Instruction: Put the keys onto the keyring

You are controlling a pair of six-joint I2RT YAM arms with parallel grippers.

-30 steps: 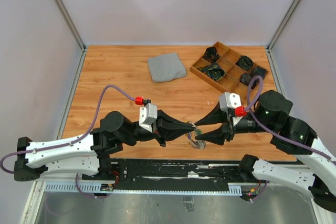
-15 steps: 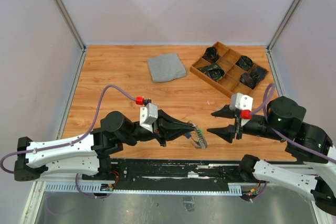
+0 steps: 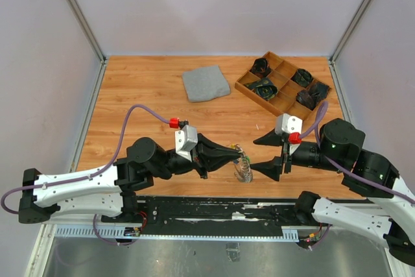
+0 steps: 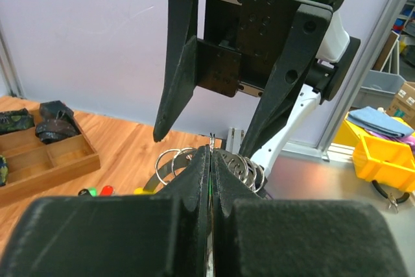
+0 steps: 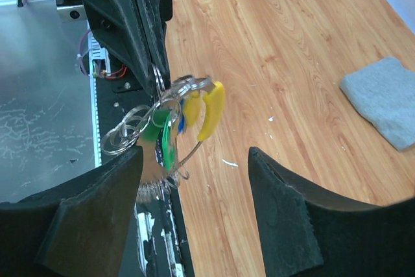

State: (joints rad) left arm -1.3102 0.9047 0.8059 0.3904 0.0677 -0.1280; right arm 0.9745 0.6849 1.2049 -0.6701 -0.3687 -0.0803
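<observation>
keys (image 5: pixel 193 113) smeared by blur, keyring (image 4: pixel 244 167) half hidden behind left pincer (image 4: pixel 211 162)

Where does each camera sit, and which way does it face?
Top: above and behind the robot, looking down on the table; the left gripper and right gripper show.
Left wrist: behind the left gripper, facing the open right gripper; own shut fingers at bottom.
Right wrist: behind the right gripper, facing the left gripper; own open fingers at bottom.
Shared: both wrist views show the keyring with keys, hanging from the left gripper.
</observation>
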